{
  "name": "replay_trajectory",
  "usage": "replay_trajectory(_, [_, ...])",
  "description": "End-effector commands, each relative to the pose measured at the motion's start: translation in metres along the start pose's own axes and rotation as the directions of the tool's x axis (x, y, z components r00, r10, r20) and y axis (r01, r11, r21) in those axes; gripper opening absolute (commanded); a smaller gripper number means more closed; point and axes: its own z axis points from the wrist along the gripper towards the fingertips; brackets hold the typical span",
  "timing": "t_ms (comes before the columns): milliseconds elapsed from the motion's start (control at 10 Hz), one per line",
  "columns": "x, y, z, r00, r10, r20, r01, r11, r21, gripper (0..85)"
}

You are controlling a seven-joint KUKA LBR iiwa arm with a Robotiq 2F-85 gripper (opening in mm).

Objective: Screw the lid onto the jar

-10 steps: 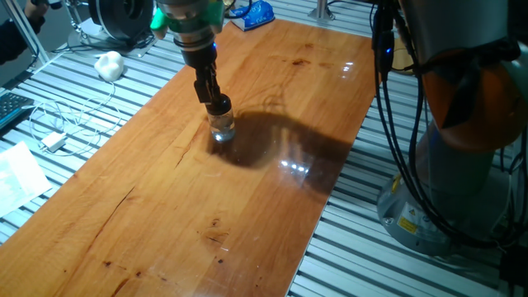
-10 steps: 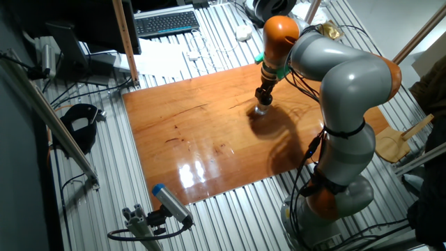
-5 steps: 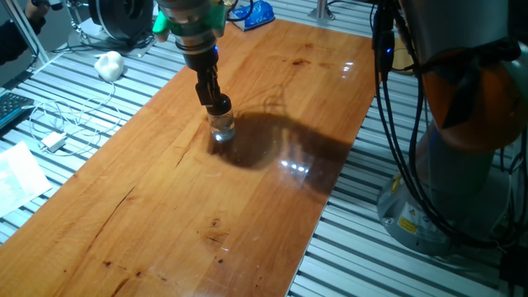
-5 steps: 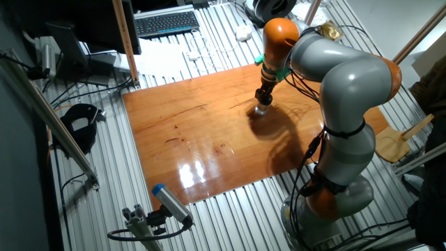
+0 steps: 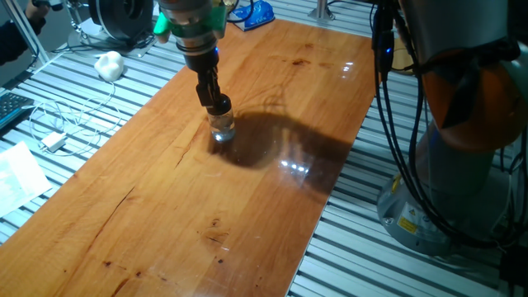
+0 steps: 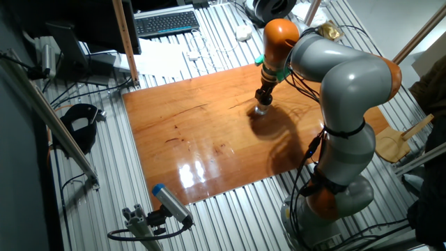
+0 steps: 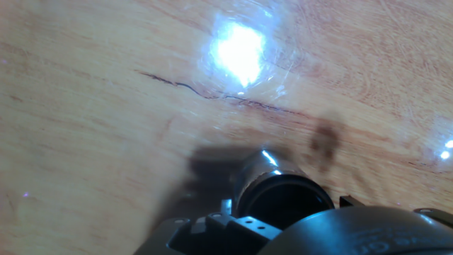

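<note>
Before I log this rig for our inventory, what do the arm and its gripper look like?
The arm is bulky, with rounded grey shells and orange joint sections, plus an orange cap near the wrist. A green ring sits just above the gripper, which is slim, black, with two fingers. Black cables hang along the arm's lower body down to the base.

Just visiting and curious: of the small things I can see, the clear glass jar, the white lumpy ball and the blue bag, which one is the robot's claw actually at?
The tiny clear glass jar on the wooden table, directly beneath the gripper. The white ball and blue bag lie off the wood.
</note>
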Motion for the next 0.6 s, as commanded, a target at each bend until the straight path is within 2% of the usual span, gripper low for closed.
replay_trajectory(0, [0.0001,-0.0001,0.0005,1.0,0.0,0.0,0.0,1.0,-0.001,68.0])
replay_trajectory(500, [0.0004,-0.0003,0.0025,1.0,0.0,0.003,0.0,1.0,0.001,68.0])
